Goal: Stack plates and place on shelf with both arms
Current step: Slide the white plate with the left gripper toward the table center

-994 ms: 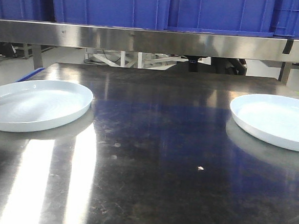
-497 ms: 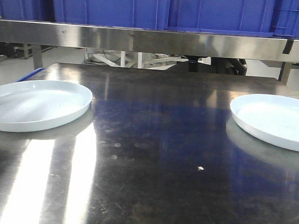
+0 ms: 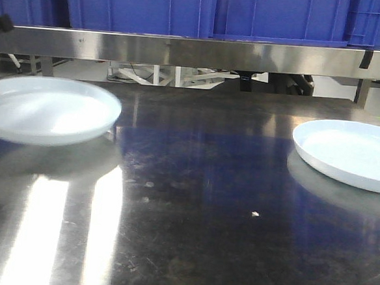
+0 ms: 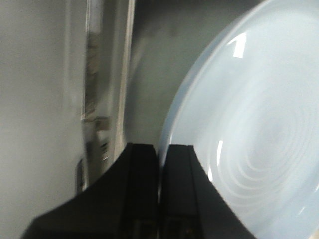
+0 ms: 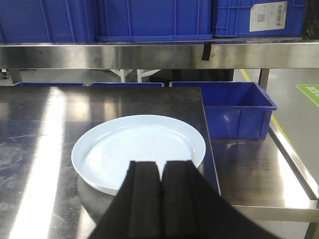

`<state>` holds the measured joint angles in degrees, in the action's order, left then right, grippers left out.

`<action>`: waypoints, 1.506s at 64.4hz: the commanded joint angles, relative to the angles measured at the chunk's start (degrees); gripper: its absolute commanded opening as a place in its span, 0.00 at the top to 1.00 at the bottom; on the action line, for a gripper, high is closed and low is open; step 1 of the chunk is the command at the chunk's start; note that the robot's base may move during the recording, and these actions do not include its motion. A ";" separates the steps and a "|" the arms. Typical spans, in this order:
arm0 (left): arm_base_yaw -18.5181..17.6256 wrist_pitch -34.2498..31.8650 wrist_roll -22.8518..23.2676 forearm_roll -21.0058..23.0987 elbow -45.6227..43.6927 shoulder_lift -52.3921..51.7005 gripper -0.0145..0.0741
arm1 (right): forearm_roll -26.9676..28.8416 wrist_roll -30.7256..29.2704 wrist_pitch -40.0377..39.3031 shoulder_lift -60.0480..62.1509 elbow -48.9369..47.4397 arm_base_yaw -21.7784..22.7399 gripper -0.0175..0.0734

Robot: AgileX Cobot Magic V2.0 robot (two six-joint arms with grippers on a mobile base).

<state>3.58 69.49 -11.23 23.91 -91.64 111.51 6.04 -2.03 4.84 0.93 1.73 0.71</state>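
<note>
Scuffed dark steel makes up the table [image 3: 189, 247], glare streaking its left side. Above its far edge runs a steel shelf [image 3: 203, 52] loaded with blue crates [image 3: 141, 5].

2 plates are in play. The left plate [image 3: 49, 110] hangs clear of the table at its left end, blurred, with its shadow underneath. My left gripper [image 4: 160, 154] is pinching the near rim, its 2 fingers clamped with the lip between them. The right plate [image 3: 352, 154] lies flat on the table at the right end, well apart from the first. My right gripper [image 5: 160, 167] sits just short of that plate's near rim, fingers pressed together on nothing.

Both plates are pale blue-white, round and shallow, with a raised rim and faint concentric rings in the well. They are glossy enough to throw highlights.

I judge them stiff and fairly light, perhaps hard plastic or glazed ware, and slick under my pads. Held from 1 edge, a plate will want to droop and swing. The rim is the only place to take hold, so a deep bite across the lip seems safest. Setting 1 on the other calls for a gentle touch, since they could chip or skid.
</note>
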 commanded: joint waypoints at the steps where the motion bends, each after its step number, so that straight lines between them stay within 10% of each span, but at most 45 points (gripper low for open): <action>1: 0.17 2.70 -1.67 7.65 -2.61 -3.19 0.74 | -0.26 -0.43 -4.84 0.78 -0.04 0.07 0.75; 11: -3.31 2.24 -2.75 14.25 -3.12 -3.27 0.74 | -0.26 -0.43 -4.84 0.78 -0.04 0.07 0.75; 47: -24.32 -14.18 3.97 12.45 -3.01 1.51 0.74 | -0.26 -0.43 -4.84 0.78 -0.04 0.07 0.75; 97: -26.56 -15.17 11.23 6.51 -2.76 2.85 0.72 | -0.26 -0.43 -4.84 0.78 -0.04 0.07 0.75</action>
<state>-22.43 54.35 -0.62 28.62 -92.89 117.62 6.04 -2.03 4.84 0.93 1.73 0.71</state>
